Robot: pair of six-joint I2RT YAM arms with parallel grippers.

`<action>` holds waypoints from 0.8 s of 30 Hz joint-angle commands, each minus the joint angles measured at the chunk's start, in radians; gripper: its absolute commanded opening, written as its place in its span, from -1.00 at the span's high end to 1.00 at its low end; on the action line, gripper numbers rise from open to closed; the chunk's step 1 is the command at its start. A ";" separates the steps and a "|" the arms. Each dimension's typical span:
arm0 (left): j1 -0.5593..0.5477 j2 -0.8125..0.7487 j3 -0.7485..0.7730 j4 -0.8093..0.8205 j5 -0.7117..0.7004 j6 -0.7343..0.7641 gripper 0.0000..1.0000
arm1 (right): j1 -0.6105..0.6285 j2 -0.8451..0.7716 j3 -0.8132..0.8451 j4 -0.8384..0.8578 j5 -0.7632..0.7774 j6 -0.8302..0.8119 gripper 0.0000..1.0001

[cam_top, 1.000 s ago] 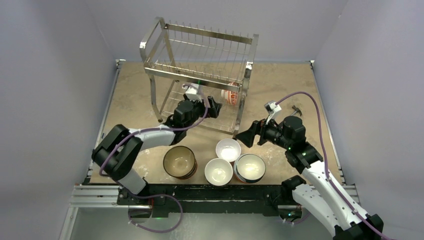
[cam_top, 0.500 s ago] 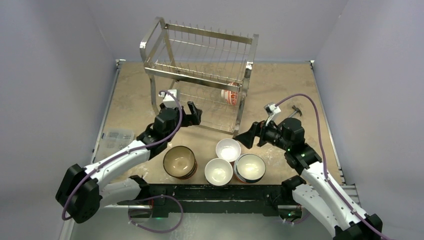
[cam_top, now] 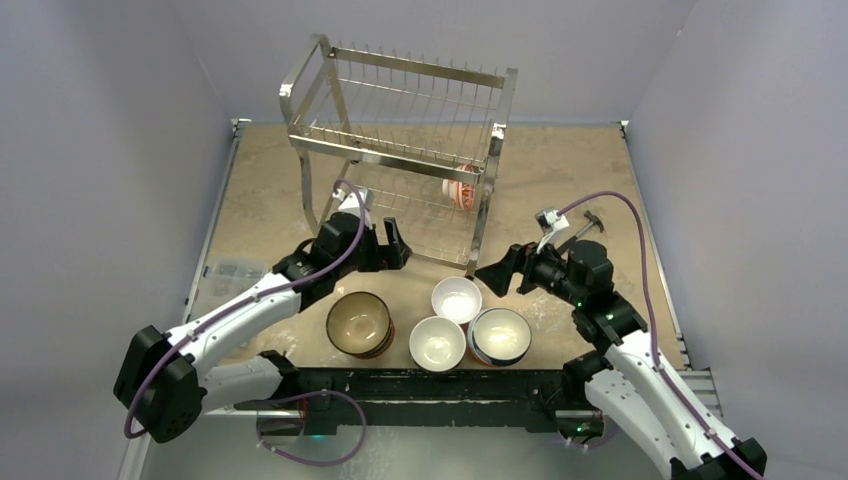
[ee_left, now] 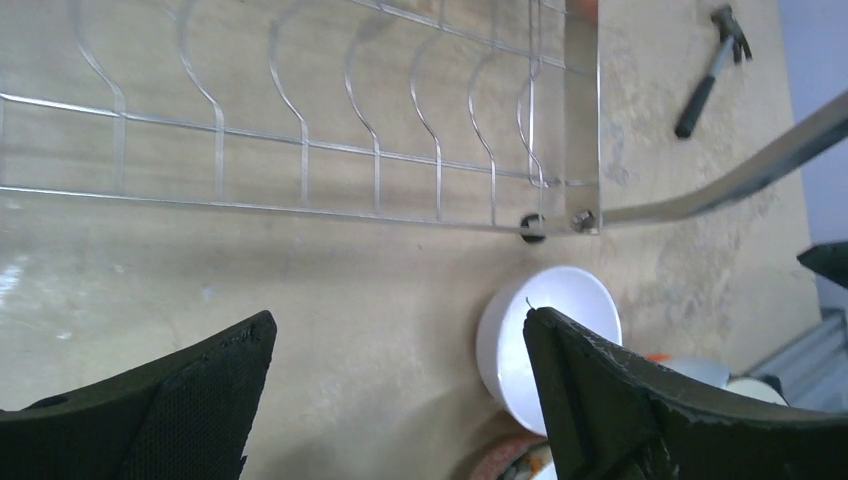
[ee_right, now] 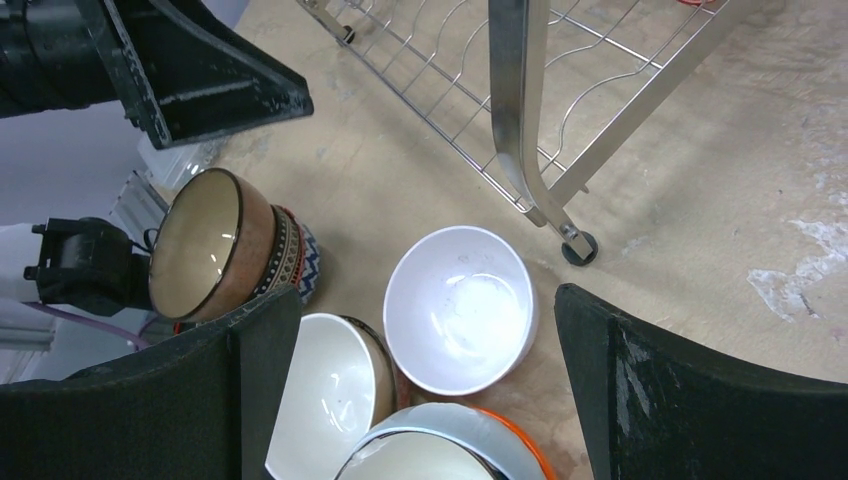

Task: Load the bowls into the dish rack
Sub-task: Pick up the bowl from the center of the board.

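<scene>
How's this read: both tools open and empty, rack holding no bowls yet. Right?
No. The dish rack already holds one red-patterned bowl on its lower tier, as the top external view shows. The left tool and right tool are open and empty.

I can read no word, number or brand in any view. The red marks on the bowl (cam_top: 462,189) in the dish rack (cam_top: 498,130) are too small to tell whether they are letters or only pattern. The banded bowl (ee_right: 292,262) on the tabletop (ee_right: 760,200) near my right fingers (ee_right: 690,400) shows zigzag ornament only, no writing.
</scene>
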 commanded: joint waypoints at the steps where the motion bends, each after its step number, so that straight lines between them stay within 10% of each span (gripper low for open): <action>1: -0.001 0.065 0.049 0.035 0.220 -0.056 -0.85 | 0.002 -0.022 0.020 0.006 0.041 0.010 -0.98; 24: -0.193 0.377 0.061 0.207 0.228 -0.213 -0.45 | 0.001 -0.039 0.017 0.028 0.081 0.031 -0.98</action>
